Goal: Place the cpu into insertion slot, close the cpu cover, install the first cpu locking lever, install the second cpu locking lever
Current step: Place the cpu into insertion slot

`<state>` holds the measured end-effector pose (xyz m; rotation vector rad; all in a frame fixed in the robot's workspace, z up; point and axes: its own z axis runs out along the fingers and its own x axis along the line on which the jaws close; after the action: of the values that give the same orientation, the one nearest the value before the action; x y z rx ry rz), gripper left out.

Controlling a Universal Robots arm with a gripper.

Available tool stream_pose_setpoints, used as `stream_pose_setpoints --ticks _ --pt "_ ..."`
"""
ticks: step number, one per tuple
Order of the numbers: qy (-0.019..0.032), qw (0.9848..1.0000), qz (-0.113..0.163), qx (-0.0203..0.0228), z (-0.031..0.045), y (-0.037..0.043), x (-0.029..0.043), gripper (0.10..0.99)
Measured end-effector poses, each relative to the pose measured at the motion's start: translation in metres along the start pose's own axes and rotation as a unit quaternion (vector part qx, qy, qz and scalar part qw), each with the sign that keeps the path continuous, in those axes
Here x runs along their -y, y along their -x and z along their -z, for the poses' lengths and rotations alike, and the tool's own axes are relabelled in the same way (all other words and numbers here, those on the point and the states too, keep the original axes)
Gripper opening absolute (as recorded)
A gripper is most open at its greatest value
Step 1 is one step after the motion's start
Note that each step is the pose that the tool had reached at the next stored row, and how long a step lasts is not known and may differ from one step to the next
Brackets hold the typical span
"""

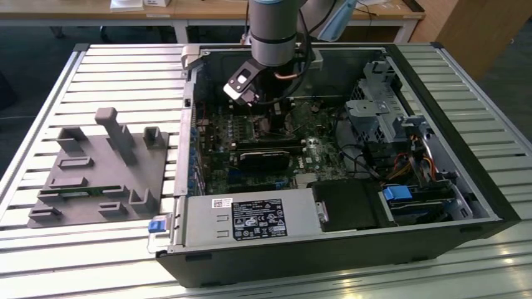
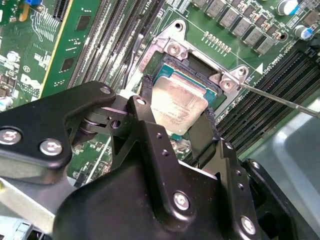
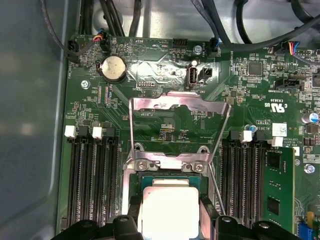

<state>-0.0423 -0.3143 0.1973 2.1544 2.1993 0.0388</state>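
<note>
Pinching cpu [image 3: 170, 210], gripper [image 2: 177, 106] at slot [image 2: 192, 62], 12 o'clock of card [image 1: 266, 159] in exterior view; keep level, square; cover [image 3: 175, 102] raised.

Silver-grey arm [image 1: 273, 28], black jaws, silver screws [image 2: 181, 200]

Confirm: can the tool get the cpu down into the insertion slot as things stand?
Probably yes. The cpu cover is flipped open, away from the insertion slot, and nothing lies across it beneath the cpu in the tool.
</note>
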Motion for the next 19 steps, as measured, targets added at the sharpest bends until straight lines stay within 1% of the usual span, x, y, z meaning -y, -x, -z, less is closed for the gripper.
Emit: stream_pose_setpoints --ticks 6,14,16,17,19 --pt "0.0000 1.0000 0.000 0.0001 -0.0033 -0.0001 0.0003 0.537" --pt "0.0000 1.0000 0.000 0.0000 -0.0038 -0.0001 0.0003 0.537" --pt "0.0001 1.0000 0.000 0.0000 -0.0039 -0.0001 0.0003 0.549" --pt "0.0000 1.0000 0.000 0.0000 -0.0039 -0.0001 0.0003 0.612" --pt "0.0000 1.0000 0.000 0.0000 -0.0040 -0.0002 0.0003 0.612"
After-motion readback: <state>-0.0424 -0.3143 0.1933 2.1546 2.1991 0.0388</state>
